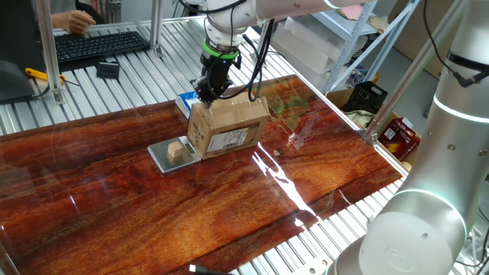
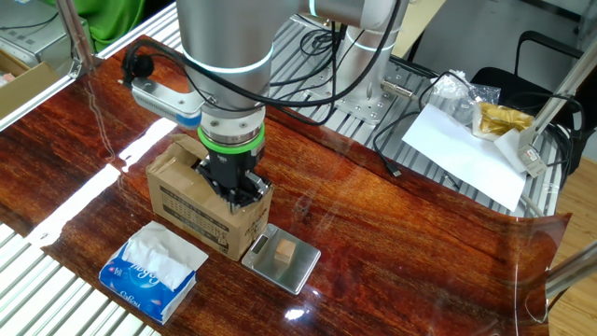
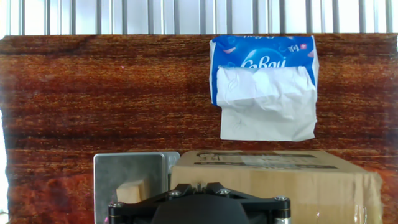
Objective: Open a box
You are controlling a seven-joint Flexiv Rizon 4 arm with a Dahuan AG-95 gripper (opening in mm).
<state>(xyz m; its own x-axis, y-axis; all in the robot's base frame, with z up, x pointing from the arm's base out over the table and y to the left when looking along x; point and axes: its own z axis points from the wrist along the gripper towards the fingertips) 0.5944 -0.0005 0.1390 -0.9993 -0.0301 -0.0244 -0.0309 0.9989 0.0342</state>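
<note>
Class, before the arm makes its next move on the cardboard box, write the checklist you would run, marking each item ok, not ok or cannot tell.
1. Gripper over the box top, near the end by the metal plate: ok.
2. Jaws shut: ok.
3. Gripper pointing straight down: ok.
4. Top flaps lifted: not ok, they lie flat.
5. Tips touching the flap seam: cannot tell, hidden.
6. Tissue packet and the metal plate with the wooden cube clear of the gripper: ok.
</note>
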